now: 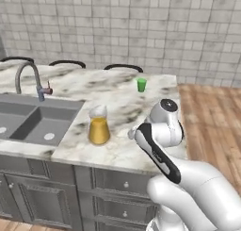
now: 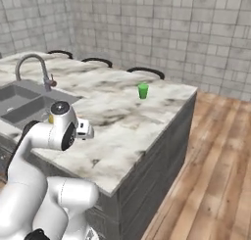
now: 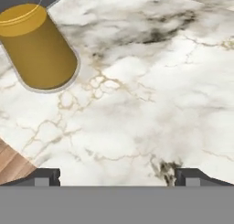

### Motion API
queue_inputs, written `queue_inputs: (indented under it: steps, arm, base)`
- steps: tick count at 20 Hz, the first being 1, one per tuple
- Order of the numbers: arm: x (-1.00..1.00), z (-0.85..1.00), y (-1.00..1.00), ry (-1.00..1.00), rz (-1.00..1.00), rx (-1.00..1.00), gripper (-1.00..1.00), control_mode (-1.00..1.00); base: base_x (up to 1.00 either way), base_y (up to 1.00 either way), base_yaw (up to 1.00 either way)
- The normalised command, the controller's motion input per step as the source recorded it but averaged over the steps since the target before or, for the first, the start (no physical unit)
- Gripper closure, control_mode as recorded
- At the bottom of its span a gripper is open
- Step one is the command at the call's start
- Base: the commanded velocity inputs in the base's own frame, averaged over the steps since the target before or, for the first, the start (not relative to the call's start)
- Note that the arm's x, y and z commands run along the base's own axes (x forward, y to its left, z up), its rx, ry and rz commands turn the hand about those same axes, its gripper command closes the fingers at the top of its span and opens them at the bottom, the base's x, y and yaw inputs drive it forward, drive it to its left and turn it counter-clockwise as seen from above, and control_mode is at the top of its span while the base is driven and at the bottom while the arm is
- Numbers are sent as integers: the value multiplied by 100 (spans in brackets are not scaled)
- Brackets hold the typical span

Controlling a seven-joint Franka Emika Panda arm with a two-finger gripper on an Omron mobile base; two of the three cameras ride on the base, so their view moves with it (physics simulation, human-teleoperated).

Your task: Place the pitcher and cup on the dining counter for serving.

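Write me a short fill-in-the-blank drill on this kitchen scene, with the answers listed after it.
1. The pitcher holds ____ liquid.
2. The cup is coloured ____.
3. Both stand on the dining counter, the pitcher nearer the ____ than the cup is.
4. The gripper holds ____.

Answers: orange-yellow; green; sink; nothing

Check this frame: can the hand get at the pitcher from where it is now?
Probably yes. The hand hangs open over bare marble of the dining counter, and the pitcher stands upright beside it with nothing between them. The cup is well off, near the far edge.
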Motion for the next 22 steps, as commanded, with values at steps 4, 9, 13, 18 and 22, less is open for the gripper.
queue_inputs:
  steps: [4, 9, 13, 18, 22]
  arm:
    - [0, 0, 0, 0, 0, 0, -100, 100]
    - [0, 0, 0, 0, 0, 0, -100, 100]
    - [0, 0, 0, 0, 0, 0, -100, 100]
    - [0, 0, 0, 0, 0, 0, -100, 100]
    - [0, 0, 0, 0, 0, 0, -100, 100]
  base:
    - [-51, 82, -36]
    - [-40, 48, -1]
    - [37, 96, -19]
    - [45, 100, -34]
    - [30, 70, -44]
